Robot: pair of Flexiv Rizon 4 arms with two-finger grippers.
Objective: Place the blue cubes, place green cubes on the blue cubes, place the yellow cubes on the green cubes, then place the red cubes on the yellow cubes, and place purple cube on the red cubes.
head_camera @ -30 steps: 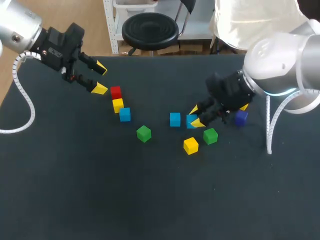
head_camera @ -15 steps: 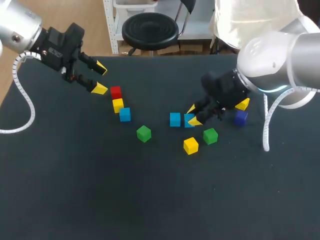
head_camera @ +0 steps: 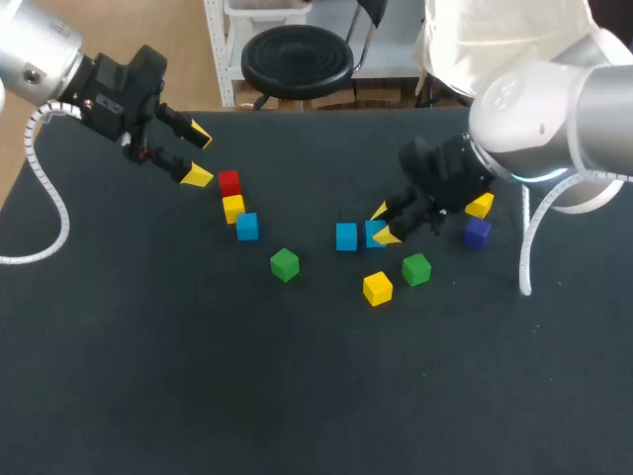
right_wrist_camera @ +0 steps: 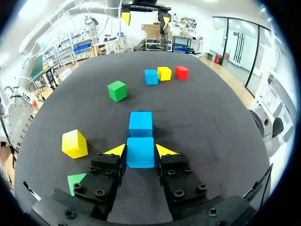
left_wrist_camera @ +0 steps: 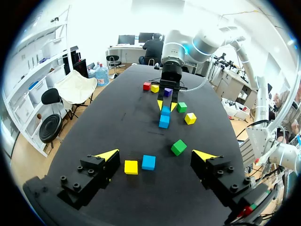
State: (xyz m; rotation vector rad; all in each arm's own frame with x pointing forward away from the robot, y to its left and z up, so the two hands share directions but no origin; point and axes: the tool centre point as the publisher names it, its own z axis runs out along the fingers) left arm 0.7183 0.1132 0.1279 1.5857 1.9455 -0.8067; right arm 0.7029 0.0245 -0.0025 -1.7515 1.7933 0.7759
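A blue cube (right_wrist_camera: 140, 156) was held clamped between the right gripper's (right_wrist_camera: 140, 150) fingers, with the second blue cube (right_wrist_camera: 141, 123) lying just ahead of them, where it could be knocked askew by any forward shove; the left gripper (left_wrist_camera: 155, 154) was seen spread open.

The table (head_camera: 148, 396) was plain black. In the upper left of the frame sat a red cube (head_camera: 229, 182), a yellow cube (head_camera: 233, 208) and a blue cube (head_camera: 247, 227), with a green cube (head_camera: 285, 264) below them. At the centre were a second blue cube (head_camera: 346, 236) and a third blue cube (head_camera: 372, 234). Lower down were a second yellow cube (head_camera: 377, 288) and a second green cube (head_camera: 416, 268). To the right were a purple cube (head_camera: 477, 232) and a third yellow cube (head_camera: 480, 206). The left gripper (head_camera: 199, 155) and the right gripper (head_camera: 382, 225) were black with bright yellow tips. The left arm (head_camera: 30, 49) and the right arm (head_camera: 534, 99) were silver-grey, and the right arm bore a glowing blue ring (head_camera: 554, 182).
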